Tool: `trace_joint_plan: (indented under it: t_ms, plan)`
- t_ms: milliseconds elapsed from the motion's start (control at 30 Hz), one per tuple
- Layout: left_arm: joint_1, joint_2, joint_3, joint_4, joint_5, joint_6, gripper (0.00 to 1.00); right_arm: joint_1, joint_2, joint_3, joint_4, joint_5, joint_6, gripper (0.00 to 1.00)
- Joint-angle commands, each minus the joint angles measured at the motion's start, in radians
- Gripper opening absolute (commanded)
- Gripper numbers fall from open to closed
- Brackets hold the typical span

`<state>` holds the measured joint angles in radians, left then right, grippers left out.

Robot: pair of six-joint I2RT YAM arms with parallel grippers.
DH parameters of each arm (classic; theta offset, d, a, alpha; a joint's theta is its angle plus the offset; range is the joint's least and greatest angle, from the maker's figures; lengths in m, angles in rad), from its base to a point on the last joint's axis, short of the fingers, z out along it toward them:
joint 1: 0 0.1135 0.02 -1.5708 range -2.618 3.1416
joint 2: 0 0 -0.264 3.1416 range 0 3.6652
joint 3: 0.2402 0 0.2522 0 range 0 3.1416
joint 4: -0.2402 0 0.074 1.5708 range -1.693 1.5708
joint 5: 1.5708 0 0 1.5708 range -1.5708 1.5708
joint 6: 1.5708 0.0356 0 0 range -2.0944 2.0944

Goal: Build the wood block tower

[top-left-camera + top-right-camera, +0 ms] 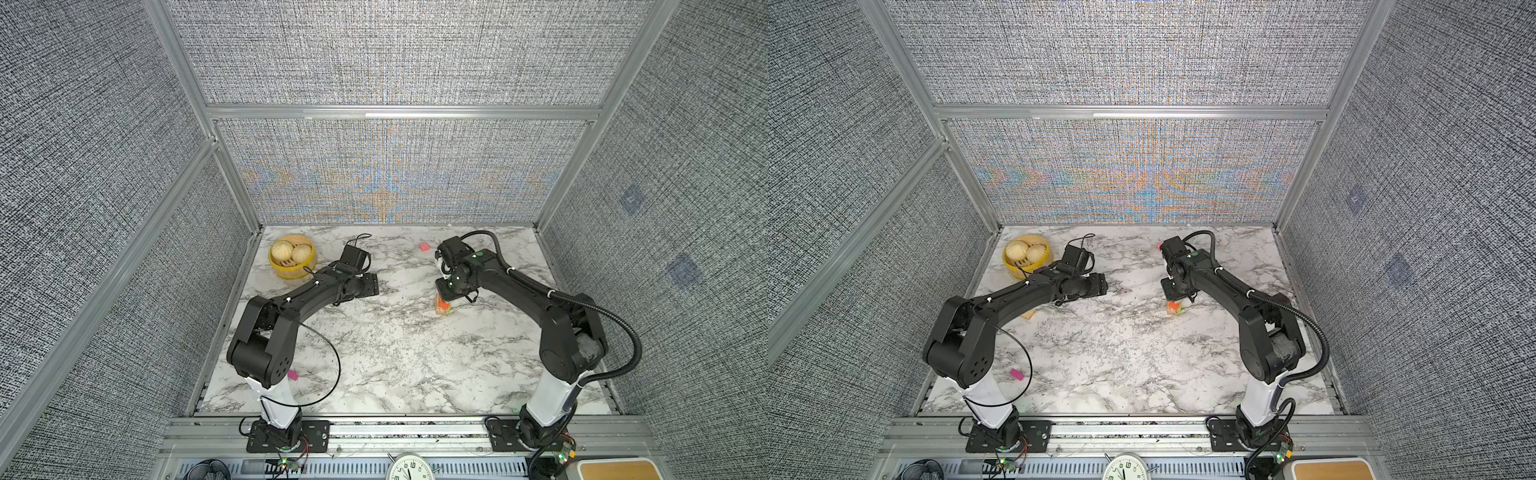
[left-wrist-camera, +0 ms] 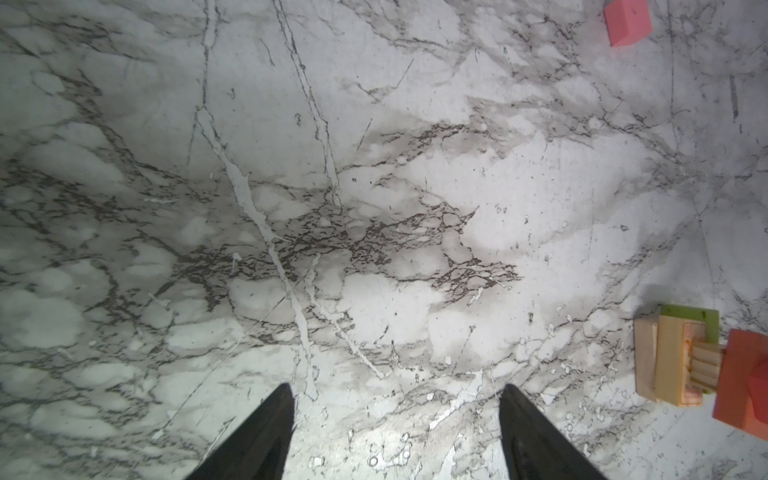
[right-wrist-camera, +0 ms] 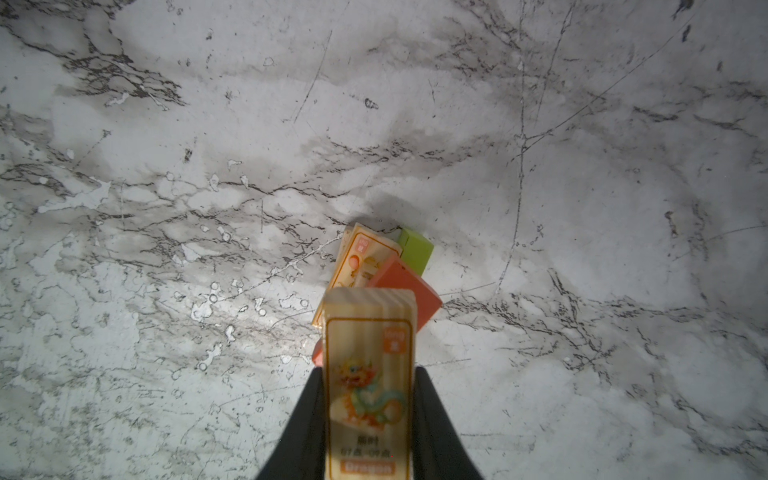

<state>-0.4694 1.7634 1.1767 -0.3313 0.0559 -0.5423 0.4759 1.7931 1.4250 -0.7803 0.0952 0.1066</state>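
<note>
here the right gripper [image 3: 368, 372] pinches a tan block [image 3: 370, 399] above the tower [image 3: 401, 286], left gripper [image 2: 397, 390] spread.

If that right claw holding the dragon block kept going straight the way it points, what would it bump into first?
Probably the tower: the dragon block in the right gripper sits right over its orange block, though the gap is hard to judge.

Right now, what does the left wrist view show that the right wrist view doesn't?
Only the left wrist view: the left gripper, open over the marble table, and a loose pink block. Only the right wrist view: the right gripper shut on a tan dragon-printed block. Both: the tower, with tan, green and orange pieces, on that table.
</note>
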Motion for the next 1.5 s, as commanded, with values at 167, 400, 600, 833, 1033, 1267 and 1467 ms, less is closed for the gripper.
trace_joint_plan:
  t_ms: [167, 400, 600, 833, 1033, 1267, 1467]
  plan:
    - [0.001, 0.001, 0.006, 0.015, 0.009, 0.007, 0.79, 0.000, 0.000, -0.003, -0.010, 0.005, 0.004, 0.26]
    - [0.000, 0.006, 0.012, 0.009, 0.024, 0.008, 0.79, 0.001, -0.004, -0.005, -0.009, 0.005, 0.006, 0.34]
    - [0.000, 0.008, 0.020, 0.003, 0.028, 0.008, 0.79, 0.000, -0.006, -0.006, -0.015, 0.005, 0.004, 0.36]
    - [0.000, 0.007, 0.022, 0.000, 0.027, 0.008, 0.79, 0.000, -0.012, -0.009, -0.016, 0.005, 0.005, 0.35]
    - [0.001, 0.006, 0.024, -0.005, 0.022, 0.008, 0.79, 0.000, -0.018, -0.011, -0.019, 0.003, 0.005, 0.35]
    - [0.000, 0.008, 0.024, -0.005, 0.024, 0.008, 0.79, 0.000, -0.033, -0.029, -0.014, 0.003, 0.008, 0.34]
    - [0.000, 0.007, 0.027, -0.005, 0.026, 0.006, 0.79, 0.000, -0.032, -0.037, -0.012, 0.000, 0.010, 0.35]
